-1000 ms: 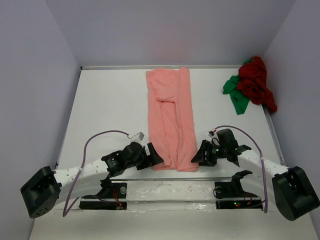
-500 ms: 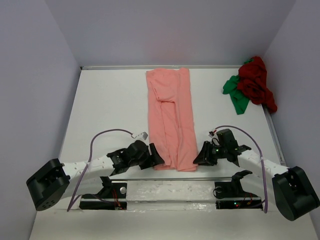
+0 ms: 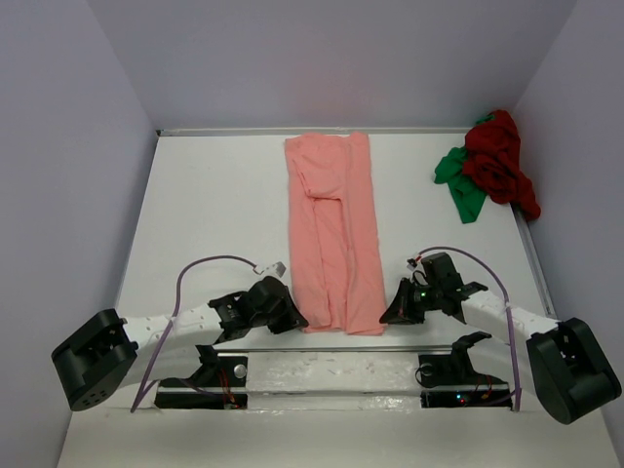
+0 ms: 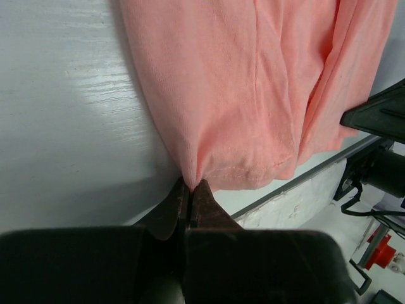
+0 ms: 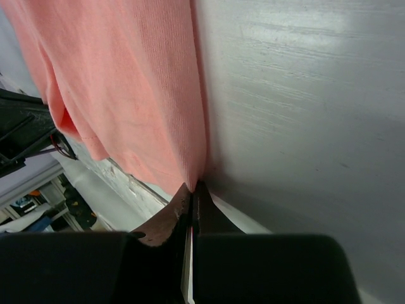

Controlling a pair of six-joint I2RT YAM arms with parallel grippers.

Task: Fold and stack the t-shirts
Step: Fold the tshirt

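The salmon-pink t-shirt lies as a long folded strip down the middle of the table, its hem toward the arms. My left gripper is shut on the strip's near-left corner; in the left wrist view the pink cloth is pinched between its jaws. My right gripper is shut on the near-right corner, and the right wrist view shows the cloth edge caught in its closed tips. The dark red t-shirt and the bright green t-shirt lie crumpled together at the far right.
White walls enclose the table on three sides. A metal rail runs along the near edge in front of both arm bases. A lilac cable loops over the left arm.
Both grippers have closed on the shirt's near corners. Both barely moved.
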